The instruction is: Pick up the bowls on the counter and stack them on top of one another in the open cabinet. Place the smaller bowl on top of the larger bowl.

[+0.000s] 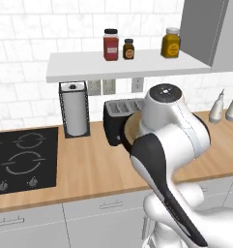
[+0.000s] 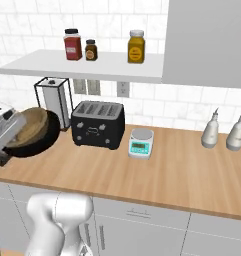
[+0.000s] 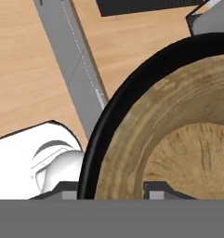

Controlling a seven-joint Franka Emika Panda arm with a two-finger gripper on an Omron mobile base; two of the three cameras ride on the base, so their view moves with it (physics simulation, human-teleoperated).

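The tan wooden bowl [image 2: 31, 125] lies nested inside the wider glossy black bowl [image 2: 44, 142]. The pair is tilted, at the left over the counter [image 2: 182, 172], just left of the toaster. My gripper [image 2: 13, 136] grips their near rim. In the hand view the gripper [image 3: 112, 191] is shut over both walls: one fingertip [image 3: 69, 193] sits outside the black bowl [image 3: 108, 107], the other inside the tan bowl [image 3: 187, 153]. From the left base camera my arm hides most of the pair, and a sliver of the tan bowl [image 1: 131, 128] shows. The open cabinet shelf [image 2: 52, 64] hangs above.
A black toaster [image 2: 98, 125], a small scale [image 2: 141, 142] and two white bottles [image 2: 224, 131] stand on the counter. A paper towel holder [image 1: 74, 109] is by the stovetop [image 1: 21, 160]. Three jars [image 1: 110, 44] sit on the shelf, beside a closed grey cabinet [image 2: 207, 40].
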